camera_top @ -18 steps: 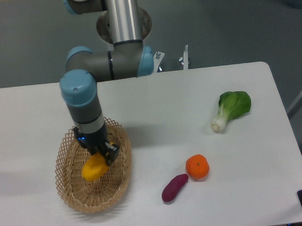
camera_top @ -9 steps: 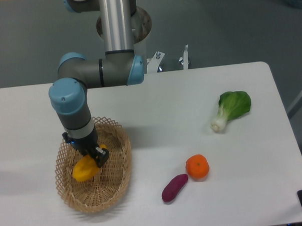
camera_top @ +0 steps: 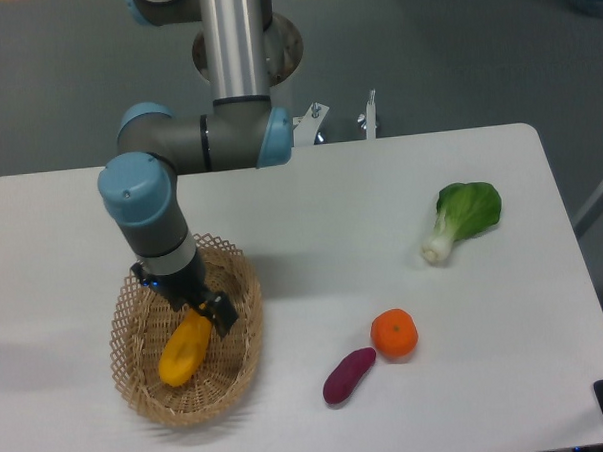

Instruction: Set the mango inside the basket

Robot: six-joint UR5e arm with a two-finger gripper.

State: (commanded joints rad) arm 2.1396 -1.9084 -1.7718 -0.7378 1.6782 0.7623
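The mango [camera_top: 185,348], yellow shading to orange, lies lengthwise on the floor of the tan wicker basket [camera_top: 242,341] at the front left of the table. My gripper [camera_top: 203,310] hangs over the basket right at the mango's upper end. Its dark fingers look spread apart and no longer clamp the fruit. The fingertips are partly hidden against the weave.
A round orange [camera_top: 394,333] and a purple sweet potato [camera_top: 348,374] lie right of the basket. A bok choy [camera_top: 463,215] lies at the far right. My arm reaches down over the basket's back rim.
The gripper swung left and then back right over the basket. The mango dropped from the fingers and now lies flat and stretched out on the basket floor.
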